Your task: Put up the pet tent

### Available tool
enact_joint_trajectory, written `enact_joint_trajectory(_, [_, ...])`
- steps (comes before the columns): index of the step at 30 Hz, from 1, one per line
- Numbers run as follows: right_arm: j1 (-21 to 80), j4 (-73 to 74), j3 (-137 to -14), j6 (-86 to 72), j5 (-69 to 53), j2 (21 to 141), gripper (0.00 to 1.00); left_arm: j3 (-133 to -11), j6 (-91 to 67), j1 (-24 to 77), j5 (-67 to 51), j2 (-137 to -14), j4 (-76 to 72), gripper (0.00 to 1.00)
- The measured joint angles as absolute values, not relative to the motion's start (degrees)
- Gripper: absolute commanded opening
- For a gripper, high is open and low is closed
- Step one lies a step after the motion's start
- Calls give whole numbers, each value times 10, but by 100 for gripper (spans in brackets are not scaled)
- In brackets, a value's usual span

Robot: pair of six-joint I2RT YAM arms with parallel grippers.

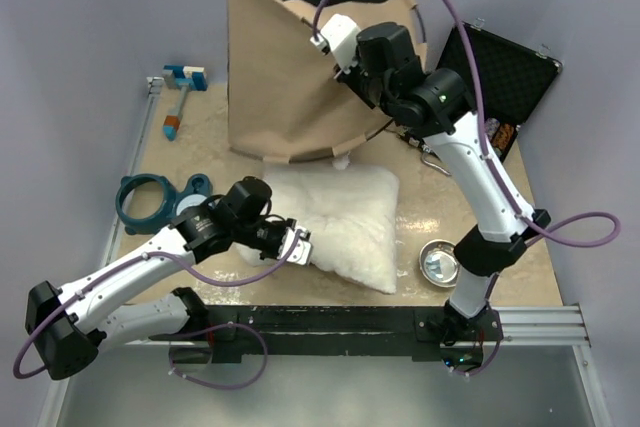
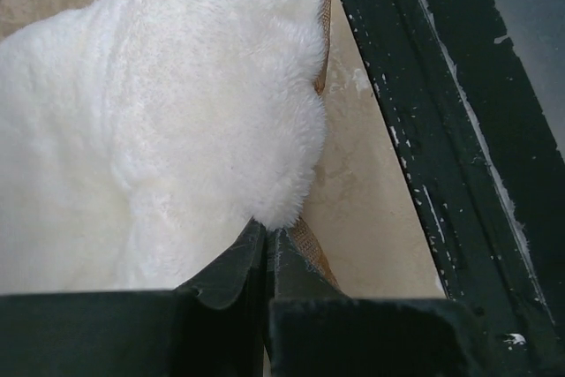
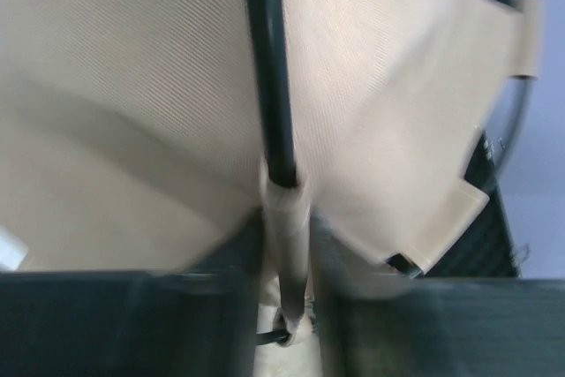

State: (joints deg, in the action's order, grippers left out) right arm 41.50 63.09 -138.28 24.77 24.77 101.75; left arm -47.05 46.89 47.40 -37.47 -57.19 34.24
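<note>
The right end effector (image 3: pixel 287 218) is loosely around a thin black pole (image 3: pixel 269 68) of the pet tent (image 1: pixel 280 77), right where the pole goes into a tan cloth sleeve. The tent cloth is tan with fine woven lines, and it looks smooth and stiff. The tent stands at the far middle of the desk (image 1: pixel 200 137) and is shaped like a big open fan. Its wide curved bottom edge has dark trim and sits near the cushion (image 1: pixel 340 222). Its black inside shows at the top, facing up and toward the back wall. Its long way runs from the desk upward, leaning a little.

The left end effector (image 2: pixel 267 253) has its two dark fingers pressed together at the front edge of the cushion. I cannot tell if any fluff is pinched. The cushion is white, puffy and furry.

A black case (image 1: pixel 500 77) lies open on the far right. It has an orange mark inside, too small to read. A shiny round bowl (image 1: pixel 438 262) sits near the right arm, and a blue ring (image 1: pixel 145 197) lies on the left
</note>
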Motion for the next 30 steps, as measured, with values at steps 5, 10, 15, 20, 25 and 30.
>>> enact_joint_trajectory(5, [429, 637, -1449, 235, 254, 1088, 91, -477, 443, 474, -382, -576, 347, 0])
enact_joint_trajectory(10, [433, 587, -1479, 239, 232, 1126, 99, -479, 429, 474, -369, -583, 344, 0])
enact_joint_trajectory(15, [425, 479, -1342, 256, 141, 1018, 99, -479, 409, 472, -357, -583, 339, 0])
enact_joint_trajectory(20, [387, 379, -1302, 263, 29, 921, 99, -479, 405, 467, -357, -584, 337, 0])
enact_joint_trajectory(25, [264, 307, -1265, 276, -131, 900, 97, -479, 415, 466, -357, -584, 341, 0])
enact_joint_trajectory(30, [198, 299, -1262, 377, -260, 986, 96, -479, 427, 466, -358, -584, 347, 0])
